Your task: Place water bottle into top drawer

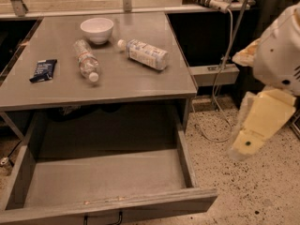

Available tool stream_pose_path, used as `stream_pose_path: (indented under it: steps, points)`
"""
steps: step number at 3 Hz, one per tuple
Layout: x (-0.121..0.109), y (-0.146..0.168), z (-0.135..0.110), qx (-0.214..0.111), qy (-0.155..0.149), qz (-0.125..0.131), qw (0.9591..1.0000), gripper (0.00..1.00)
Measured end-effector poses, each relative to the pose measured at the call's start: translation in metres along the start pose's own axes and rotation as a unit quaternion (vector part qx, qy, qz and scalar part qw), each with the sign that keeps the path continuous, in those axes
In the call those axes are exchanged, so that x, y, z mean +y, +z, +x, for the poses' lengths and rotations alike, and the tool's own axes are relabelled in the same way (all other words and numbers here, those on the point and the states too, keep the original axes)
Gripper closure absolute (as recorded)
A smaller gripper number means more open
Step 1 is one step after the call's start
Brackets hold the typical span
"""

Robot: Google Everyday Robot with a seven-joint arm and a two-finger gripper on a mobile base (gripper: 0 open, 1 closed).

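The water bottle [86, 60], clear and crinkled with a white cap, lies on its side on the grey table [117, 83], cap towards the front edge. The top drawer [108, 178] is pulled wide open below the table and holds nothing I can see; its dark handle [103, 218] shows at the bottom edge. My gripper [255, 128], a cream part under the white arm [281, 55], hangs over the floor at the right, well away from the bottle and to the right of the drawer.
A white bowl [97, 29] stands at the table's back. A white-labelled bottle [145, 54] lies right of the water bottle. A blue packet [43, 70] lies at the left. Cables [220, 111] hang and trail over the speckled floor by a small shelf [213, 74].
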State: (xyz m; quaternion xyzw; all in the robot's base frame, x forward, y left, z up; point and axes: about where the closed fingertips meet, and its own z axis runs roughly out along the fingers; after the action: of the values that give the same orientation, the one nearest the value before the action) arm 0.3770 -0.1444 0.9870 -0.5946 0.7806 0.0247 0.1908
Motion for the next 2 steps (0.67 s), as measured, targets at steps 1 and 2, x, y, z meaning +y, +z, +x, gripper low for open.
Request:
stream_pose_path:
  steps: [1,2]
  points:
    - [0.0037,-0.0004,-0.0052,-0.004,-0.003,-0.002,1.0000,0.00]
    - [0.0068,-0.0021,-0.0094,-0.008,-0.012,0.003,0.9999,0.00]
